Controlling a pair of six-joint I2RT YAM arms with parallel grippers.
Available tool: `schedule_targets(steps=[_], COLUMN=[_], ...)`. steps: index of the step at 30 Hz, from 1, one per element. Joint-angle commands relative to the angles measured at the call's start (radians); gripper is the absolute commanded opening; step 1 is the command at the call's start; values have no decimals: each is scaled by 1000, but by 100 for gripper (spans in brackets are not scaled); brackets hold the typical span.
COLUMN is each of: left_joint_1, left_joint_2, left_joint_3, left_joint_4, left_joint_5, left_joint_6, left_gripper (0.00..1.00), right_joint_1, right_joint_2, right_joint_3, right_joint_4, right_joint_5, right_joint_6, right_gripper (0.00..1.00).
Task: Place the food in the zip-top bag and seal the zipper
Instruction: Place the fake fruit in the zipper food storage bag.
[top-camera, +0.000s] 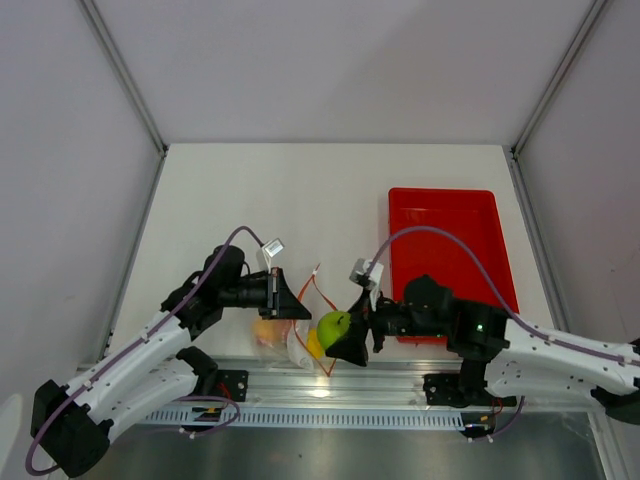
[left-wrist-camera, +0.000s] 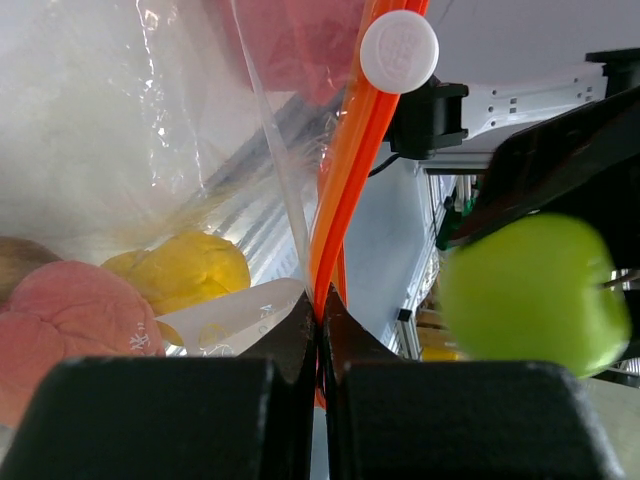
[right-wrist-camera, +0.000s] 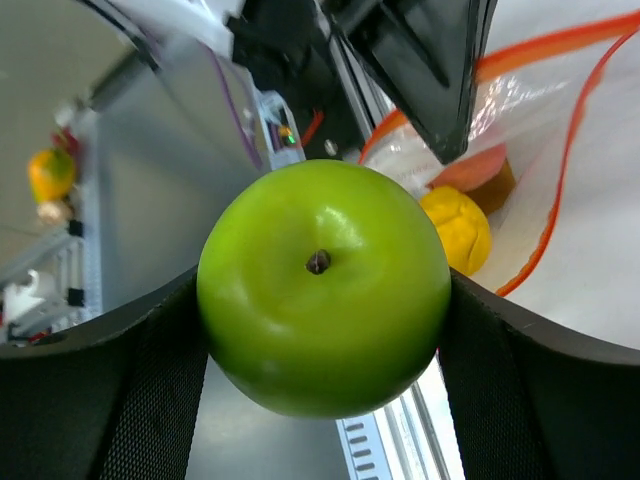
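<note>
My right gripper (top-camera: 338, 330) is shut on the lime-green apple (top-camera: 334, 325) and holds it at the open mouth of the clear zip-top bag (top-camera: 290, 335); the apple fills the right wrist view (right-wrist-camera: 322, 285). My left gripper (top-camera: 292, 302) is shut on the bag's orange-red zipper strip (left-wrist-camera: 345, 160), holding the mouth up. A white slider (left-wrist-camera: 399, 51) sits on the strip. Inside the bag lie a yellow piece (left-wrist-camera: 190, 270) and a red-pink piece (left-wrist-camera: 75, 320). The apple shows to the right in the left wrist view (left-wrist-camera: 535, 295).
A red rectangular tray (top-camera: 450, 250) lies on the table right of the grippers. The metal rail (top-camera: 330, 385) at the table's near edge runs just below the bag and both arms.
</note>
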Motion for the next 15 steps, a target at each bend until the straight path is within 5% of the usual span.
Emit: schedule_targets(steps=[1, 7, 10, 13, 14, 15], left_joint_1=[-4, -4, -4, -3, -4, -4], left_joint_2=[-4, 5, 5, 1, 10, 13], left_joint_3=[42, 58, 62, 56, 58, 59], left_joint_4=[36, -22, -43, -36, -34, -33], left_joint_5=[8, -9, -15, -16, -10, -7], left_joint_6=[10, 38, 50, 46, 49, 52], left_gripper=[1, 1, 1, 1, 1, 0], right_joint_1=[39, 47, 56, 63, 65, 65], right_joint_2=[104, 231, 225, 218, 225, 230], right_joint_3=[43, 79, 53, 19, 22, 23], right_joint_4=[49, 41, 62, 89, 84, 76], right_joint_5=[117, 183, 275, 315, 329, 341], right_joint_6=[-53, -83, -48, -34, -33, -31], right_gripper=[0, 0, 10, 35, 55, 63])
